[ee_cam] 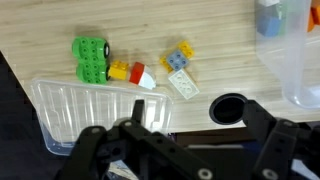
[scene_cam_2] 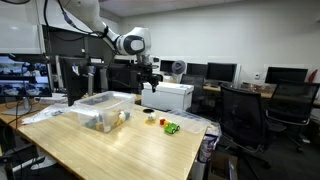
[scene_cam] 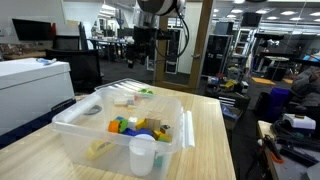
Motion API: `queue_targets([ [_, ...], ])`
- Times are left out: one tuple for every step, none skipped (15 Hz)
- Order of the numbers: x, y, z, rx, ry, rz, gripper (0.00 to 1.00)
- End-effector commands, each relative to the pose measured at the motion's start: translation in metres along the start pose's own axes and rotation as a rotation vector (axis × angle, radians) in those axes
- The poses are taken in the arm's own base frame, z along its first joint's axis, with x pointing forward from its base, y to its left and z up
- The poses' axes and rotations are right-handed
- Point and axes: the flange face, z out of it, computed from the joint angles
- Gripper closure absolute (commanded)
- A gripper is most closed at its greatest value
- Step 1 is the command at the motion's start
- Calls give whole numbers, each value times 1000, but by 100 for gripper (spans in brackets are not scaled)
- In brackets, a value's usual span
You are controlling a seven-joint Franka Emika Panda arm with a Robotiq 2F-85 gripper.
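We hold our tool spread wide, gripping nothing, above loose blocks on the table, while the clear bin holds coloured blocks.

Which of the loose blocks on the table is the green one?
The green block, leftmost of the group in the wrist view and the largest of them. The others are yellow, red, blue and white.
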Motion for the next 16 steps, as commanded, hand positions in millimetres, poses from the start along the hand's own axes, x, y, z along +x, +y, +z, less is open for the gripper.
queue_targets([
  [6, 30, 22, -6, -37, 179, 0],
  [7, 41, 30, -14, -46, 235, 0],
  [8, 53, 39, -21, -55, 297, 0],
  [9, 64, 44, -21, -64, 351, 0],
  [9, 75, 48, -19, -75, 404, 0],
  [9, 84, 52, -19, -82, 447, 0],
  [9, 91, 55, -20, -85, 484, 0],
  [8, 100, 59, -21, -95, 523, 0],
  [7, 109, 62, -20, -103, 560, 0],
  [6, 119, 68, -22, -112, 598, 0],
  [7, 130, 78, -29, -119, 637, 0],
  [7, 140, 91, -31, -131, 671, 0],
  [7, 150, 110, -39, -155, 703, 0],
  [6, 158, 131, -44, -185, 730, 0],
  [6, 161, 138, -45, -197, 742, 0],
  [5, 164, 146, -45, -213, 751, 0],
])
